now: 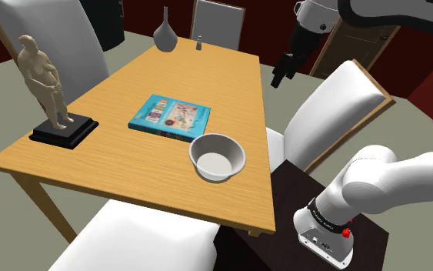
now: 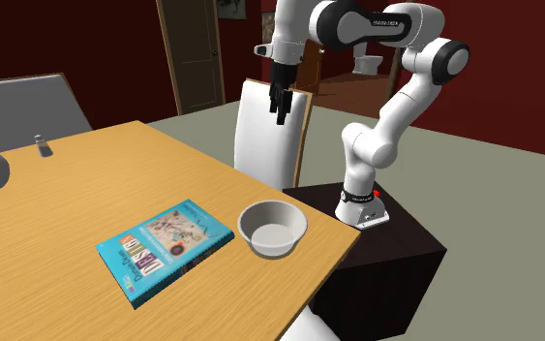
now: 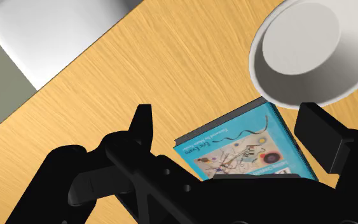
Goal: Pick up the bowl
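End effector hangs high, well above the bowl, over the surface edge by the white chair. Fingers are apart, nothing between them. In the wrist view the bowl sits ahead of the fingers and off to one side, not centred.

The bowl is upright and looks empty, near the surface corner closest to the stand, just beside the teal book.

Risks, as I judge them:
- Rim pinch on a thin sloped wall. If the fingers close off-centre or shallow, the bowl likely squirts out or tips.
- Little surface between the bowl and the stand-side edge. A sideways nudge on the way down could slide it off.
- The book is close on one side. A finger landing there hits the cover rather than clearing the rim.
- The chair back is near the descent line, so watch the wrist.

Room: bare wood around the rest of the bowl. The statue and vase are well apart. Straight down from above looks cleanest.
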{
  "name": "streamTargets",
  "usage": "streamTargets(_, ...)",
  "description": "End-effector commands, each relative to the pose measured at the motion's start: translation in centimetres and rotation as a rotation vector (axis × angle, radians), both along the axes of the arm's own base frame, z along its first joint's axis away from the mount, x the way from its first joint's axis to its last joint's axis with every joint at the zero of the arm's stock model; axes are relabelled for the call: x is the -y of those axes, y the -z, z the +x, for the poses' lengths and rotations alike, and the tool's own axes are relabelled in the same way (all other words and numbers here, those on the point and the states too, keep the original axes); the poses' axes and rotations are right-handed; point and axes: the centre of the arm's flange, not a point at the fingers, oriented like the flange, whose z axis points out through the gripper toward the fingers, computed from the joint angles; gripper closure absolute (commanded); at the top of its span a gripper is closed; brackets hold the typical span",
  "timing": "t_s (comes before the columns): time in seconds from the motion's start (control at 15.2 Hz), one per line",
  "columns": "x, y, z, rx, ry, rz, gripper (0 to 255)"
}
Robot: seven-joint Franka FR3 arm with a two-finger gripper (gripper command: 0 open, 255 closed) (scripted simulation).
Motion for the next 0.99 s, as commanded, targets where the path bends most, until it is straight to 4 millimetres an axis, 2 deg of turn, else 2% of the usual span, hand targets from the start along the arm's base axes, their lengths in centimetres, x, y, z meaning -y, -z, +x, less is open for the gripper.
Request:
streamTargets(0.0,0.0,0.0,0.0,0.000,0.000,0.000,0)
streamTargets(0.46,0.8,8.8,2.6,-0.033,0.004,0.153,0)
streamTargets(0.92,0.3,17.6,5.0,-0.067,0.007,0.307,0)
